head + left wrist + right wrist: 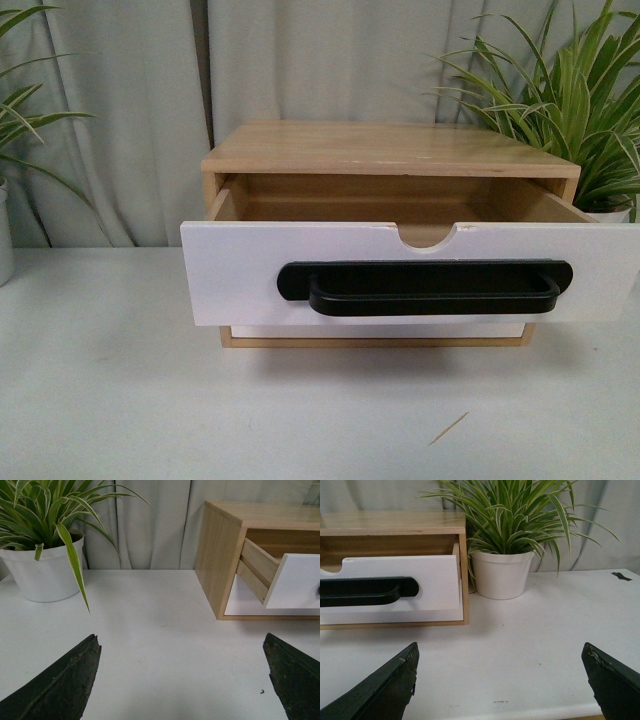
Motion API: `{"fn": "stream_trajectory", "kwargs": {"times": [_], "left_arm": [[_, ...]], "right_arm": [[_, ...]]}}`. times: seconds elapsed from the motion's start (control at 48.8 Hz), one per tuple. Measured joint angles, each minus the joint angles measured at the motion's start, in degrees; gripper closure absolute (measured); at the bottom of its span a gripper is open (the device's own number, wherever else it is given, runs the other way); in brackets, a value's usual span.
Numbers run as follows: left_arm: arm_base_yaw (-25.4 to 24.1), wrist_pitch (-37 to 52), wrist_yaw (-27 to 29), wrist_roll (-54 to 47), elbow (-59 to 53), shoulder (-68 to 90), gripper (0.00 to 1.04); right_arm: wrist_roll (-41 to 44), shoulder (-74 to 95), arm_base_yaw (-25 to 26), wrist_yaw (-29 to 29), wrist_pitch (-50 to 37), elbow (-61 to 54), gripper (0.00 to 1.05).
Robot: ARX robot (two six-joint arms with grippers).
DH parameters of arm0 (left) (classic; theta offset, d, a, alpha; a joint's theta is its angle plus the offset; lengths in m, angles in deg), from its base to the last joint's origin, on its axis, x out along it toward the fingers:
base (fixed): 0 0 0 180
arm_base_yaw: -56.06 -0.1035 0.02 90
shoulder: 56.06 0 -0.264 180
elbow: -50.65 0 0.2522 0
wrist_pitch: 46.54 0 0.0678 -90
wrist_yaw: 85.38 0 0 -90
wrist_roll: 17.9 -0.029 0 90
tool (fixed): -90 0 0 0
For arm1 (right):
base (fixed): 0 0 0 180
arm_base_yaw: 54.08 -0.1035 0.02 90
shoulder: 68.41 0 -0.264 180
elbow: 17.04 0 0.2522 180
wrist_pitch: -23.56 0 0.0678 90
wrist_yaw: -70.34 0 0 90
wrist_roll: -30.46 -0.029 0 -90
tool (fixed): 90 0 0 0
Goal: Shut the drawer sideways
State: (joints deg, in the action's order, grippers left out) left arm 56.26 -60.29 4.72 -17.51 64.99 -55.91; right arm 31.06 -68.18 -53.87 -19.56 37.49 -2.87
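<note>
Obs.: white-fronted wooden drawer (240,270) with long black bar handle (430,288) stands well out of the light wooden cabinet (390,150). Its inside shows bare, and the plain white front (240,602) below it is flush.

Left end effector (180,645): fingers spread wide, nothing between them, low over the white worktop (120,400). The drawer lies ahead of it and inboard, well apart. A white-potted striped plant (45,575) is ahead on its outboard side.

Right end effector (500,650): also spread and empty. The drawer front is ahead and inboard, well apart. A second white-potted plant (500,575) is straight ahead, just beside the cabinet.

Step in hand (judgement): approach, no contact yet.

Method notes:
- Bring one end effector in front of the white face and press with the flat of a finger, not the tip.
- Contact the bare white panel beside or above the handle, so nothing hooks under the bar.
- Push along the slide direction. A push at one end may rack the drawer in its runners.
- The cabinet looks light and may skid back, so go slowly.
- Keep the right arm clear of the leaves.
</note>
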Motion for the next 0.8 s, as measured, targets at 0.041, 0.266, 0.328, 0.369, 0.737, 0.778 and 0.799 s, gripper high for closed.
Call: {"fn": "stream_trajectory", "kwargs": {"times": [0.041, 0.266, 0.328, 0.369, 0.737, 0.778, 0.799], "left_arm": [[0.00, 0.00, 0.00, 0.00, 0.02, 0.00, 0.06], [0.00, 0.00, 0.00, 0.00, 0.00, 0.00, 0.06], [0.00, 0.00, 0.00, 0.00, 0.00, 0.00, 0.06], [0.00, 0.00, 0.00, 0.00, 0.00, 0.00, 0.06], [0.00, 0.00, 0.00, 0.00, 0.00, 0.00, 0.06], [0.00, 0.00, 0.00, 0.00, 0.00, 0.00, 0.06], [0.00, 0.00, 0.00, 0.00, 0.00, 0.00, 0.06]], "right_arm": [[0.00, 0.00, 0.00, 0.00, 0.00, 0.00, 0.09], [0.00, 0.00, 0.00, 0.00, 0.00, 0.00, 0.09], [0.00, 0.00, 0.00, 0.00, 0.00, 0.00, 0.09], [0.00, 0.00, 0.00, 0.00, 0.00, 0.00, 0.09], [0.00, 0.00, 0.00, 0.00, 0.00, 0.00, 0.09], [0.00, 0.00, 0.00, 0.00, 0.00, 0.00, 0.09], [0.00, 0.00, 0.00, 0.00, 0.00, 0.00, 0.09]]}}
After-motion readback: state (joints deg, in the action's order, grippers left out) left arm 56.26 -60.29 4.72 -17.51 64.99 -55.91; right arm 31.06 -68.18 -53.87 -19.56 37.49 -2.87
